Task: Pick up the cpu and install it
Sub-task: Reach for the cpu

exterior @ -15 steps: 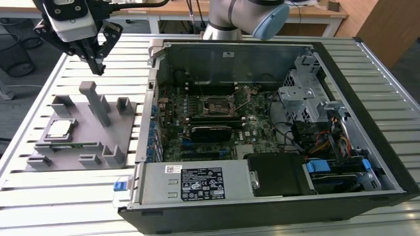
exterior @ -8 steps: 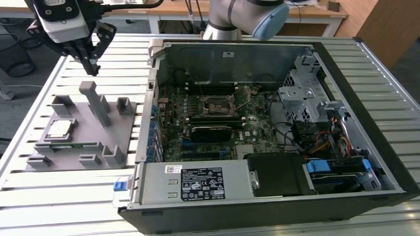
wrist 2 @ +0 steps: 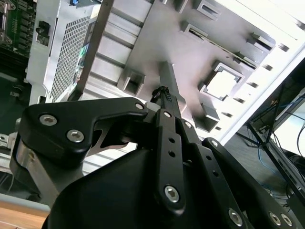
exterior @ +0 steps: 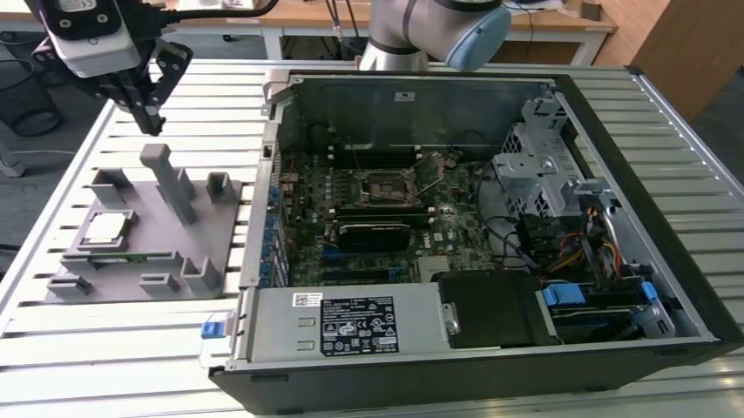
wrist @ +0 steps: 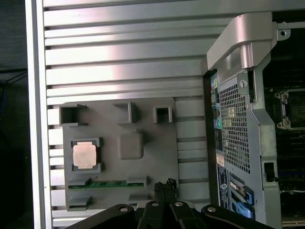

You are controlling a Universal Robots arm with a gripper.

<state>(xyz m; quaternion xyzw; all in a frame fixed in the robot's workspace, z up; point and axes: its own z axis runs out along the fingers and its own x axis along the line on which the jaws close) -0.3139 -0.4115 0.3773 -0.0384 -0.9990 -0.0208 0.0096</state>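
Exterior view: the hand (exterior: 148,120) hangs above a grey holder (exterior: 131,294) that lies on the slatted tabletop (exterior: 221,96). The holder sits just beside the open computer case (exterior: 465,383), on that view's left. The hand's two black fingers are pressed together to a point and carry nothing.

The cpu (exterior: 107,227) lies flat, metal side up, in a shallow square pocket of the holder, well apart from the hand and lower than it. The pocket's raised edges seem meant to stop the chip from sliding and to offer it at a known place. A tall post (exterior: 172,183) stands up from the holder, nearer the hand than the chip is. I judge that the hand is held high so as to clear it.

In the first wrist view the cpu (wrist: 84,154) sits in its frame, with a green memory stick (wrist: 107,183) lying in a slot just beside it.

Inside the case the motherboard (exterior: 348,218) lies face up. Its square socket (exterior: 388,185) looks unfilled and is likely the seat for the chip. The pick-up is not yet done.
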